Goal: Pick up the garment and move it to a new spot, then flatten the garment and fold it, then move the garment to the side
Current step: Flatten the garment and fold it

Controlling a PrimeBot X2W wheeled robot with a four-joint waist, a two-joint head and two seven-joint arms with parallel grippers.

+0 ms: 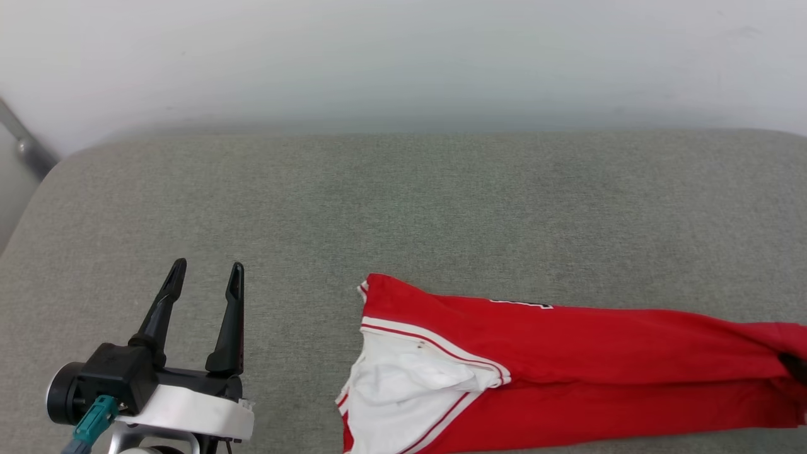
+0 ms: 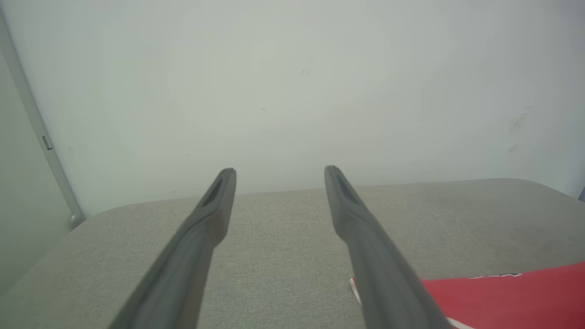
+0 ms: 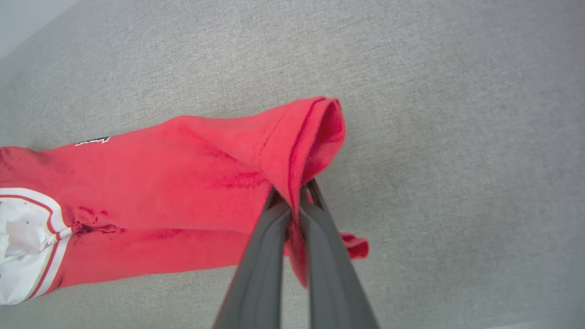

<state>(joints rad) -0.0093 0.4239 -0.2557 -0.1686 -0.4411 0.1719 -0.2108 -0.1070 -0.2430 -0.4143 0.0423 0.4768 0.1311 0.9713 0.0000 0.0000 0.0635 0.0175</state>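
The grey cushion [image 1: 403, 208] spreads beneath both grippers. The garment [image 1: 567, 353] lies on it in a long fold, to the right of the left gripper [image 1: 208, 265], whose fingers are spread wide and hold nothing. The right gripper [image 3: 294, 195] is clamped on the garment's red end.

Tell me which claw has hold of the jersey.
The right claw, pinched shut on the jersey at its red end; the left claw stands open, empty.
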